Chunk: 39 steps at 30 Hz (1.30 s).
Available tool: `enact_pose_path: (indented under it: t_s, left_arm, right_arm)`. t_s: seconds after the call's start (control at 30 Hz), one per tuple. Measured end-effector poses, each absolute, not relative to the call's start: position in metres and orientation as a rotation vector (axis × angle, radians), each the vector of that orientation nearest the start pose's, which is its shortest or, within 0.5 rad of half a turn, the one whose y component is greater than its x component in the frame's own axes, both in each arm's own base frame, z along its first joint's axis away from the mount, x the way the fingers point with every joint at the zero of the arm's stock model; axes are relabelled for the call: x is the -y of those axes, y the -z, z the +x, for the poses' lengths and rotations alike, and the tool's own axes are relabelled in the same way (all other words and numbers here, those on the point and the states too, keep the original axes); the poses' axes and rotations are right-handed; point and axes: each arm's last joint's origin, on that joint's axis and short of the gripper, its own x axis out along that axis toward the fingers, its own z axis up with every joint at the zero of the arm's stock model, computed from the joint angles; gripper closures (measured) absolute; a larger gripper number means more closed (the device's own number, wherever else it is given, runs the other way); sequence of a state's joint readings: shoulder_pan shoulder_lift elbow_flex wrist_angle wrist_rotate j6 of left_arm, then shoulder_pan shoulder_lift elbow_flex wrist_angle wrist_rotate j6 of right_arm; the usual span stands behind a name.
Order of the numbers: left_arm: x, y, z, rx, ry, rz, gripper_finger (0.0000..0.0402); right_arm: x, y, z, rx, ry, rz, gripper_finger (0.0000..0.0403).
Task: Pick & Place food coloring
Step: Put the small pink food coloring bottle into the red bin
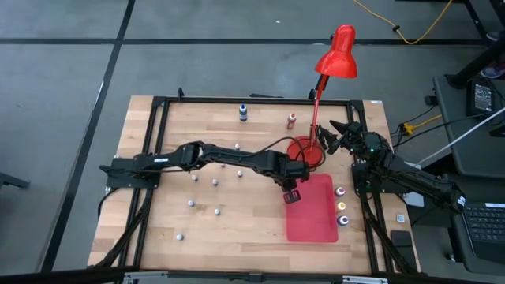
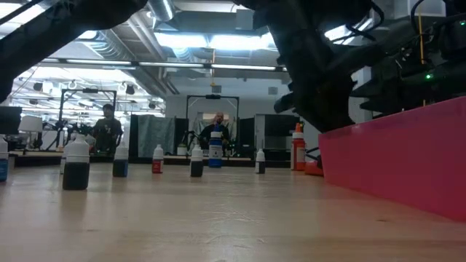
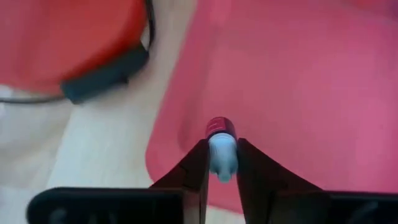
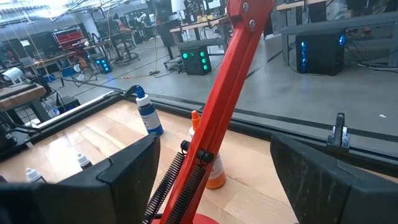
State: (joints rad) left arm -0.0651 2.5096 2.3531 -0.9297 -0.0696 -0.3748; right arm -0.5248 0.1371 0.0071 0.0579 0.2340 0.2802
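My left gripper [image 1: 292,194] reaches over the far-left corner of the flat red mat [image 1: 314,211], shut on a tiny food coloring bottle [image 3: 221,140] with a red body and a pale blue cap. Three more bottles [image 1: 342,206] stand in a row just right of the mat. A blue bottle [image 1: 243,113] and an orange-red one [image 1: 291,119] stand near the far edge. Several small whitish ones [image 1: 214,182] are scattered on the table's left half. My right gripper [image 1: 338,136] waits open at the right, beside the red lamp. My left gripper pinches the bottle's pale blue cap [image 3: 222,157] between its two fingers, coming steeply from above. The red body [image 3: 219,126] hangs below the fingertips, over the mat's corner. Whether its base touches the mat I cannot tell.
A red desk lamp has its round base [image 1: 304,151] just beyond the mat's far edge, and its slanting arm [image 4: 230,74] passes before my right gripper's fingers. A black frame [image 1: 158,102] rims the wooden table. In the low view the bottles [image 2: 76,166] stand in a row.
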Motion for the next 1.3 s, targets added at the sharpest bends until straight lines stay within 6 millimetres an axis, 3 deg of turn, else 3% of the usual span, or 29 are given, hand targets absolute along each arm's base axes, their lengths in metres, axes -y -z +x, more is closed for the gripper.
enact_pose_path:
  t_s: [0.67, 1.3]
  left_arm:
    - [0.037, -0.187, 0.532, -1.072, -0.152, -0.217, 0.035]
    - [0.036, -0.183, 0.523, -1.178, -0.11, -0.133, 0.035]
  right_arm:
    - [0.058, -0.16, 0.087, 0.034, 0.764, 0.278, 0.0097]
    - [0.058, -0.161, 0.087, 0.034, 0.764, 0.278, 0.0097]
